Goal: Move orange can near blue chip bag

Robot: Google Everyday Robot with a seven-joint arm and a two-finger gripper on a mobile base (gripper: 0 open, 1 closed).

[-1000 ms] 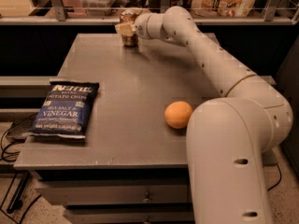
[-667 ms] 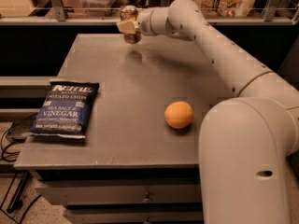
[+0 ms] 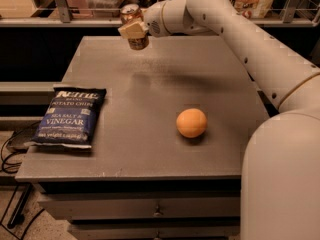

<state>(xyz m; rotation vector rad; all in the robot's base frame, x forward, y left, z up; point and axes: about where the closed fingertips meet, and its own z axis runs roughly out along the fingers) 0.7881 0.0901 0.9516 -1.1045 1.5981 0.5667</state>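
The fingers [image 3: 129, 31] of your gripper [image 3: 135, 32] are clamped on the orange can [image 3: 132, 14], holding it clear of the grey table [image 3: 150, 84] at the upper middle of the frame, so you look to be in the carry step. The blue chip bag [image 3: 70, 116] lies flat at the left edge, well apart. Next, bring the can down and left, away from the orange fruit [image 3: 191, 122], and set it upright just beside the bag.

One cam looked down past the arm [image 3: 240, 39] onto the table [image 3: 125, 149], fairly close. Gripper [image 3: 134, 31] sat upper-left in frame, clamping orange can [image 3: 131, 13].
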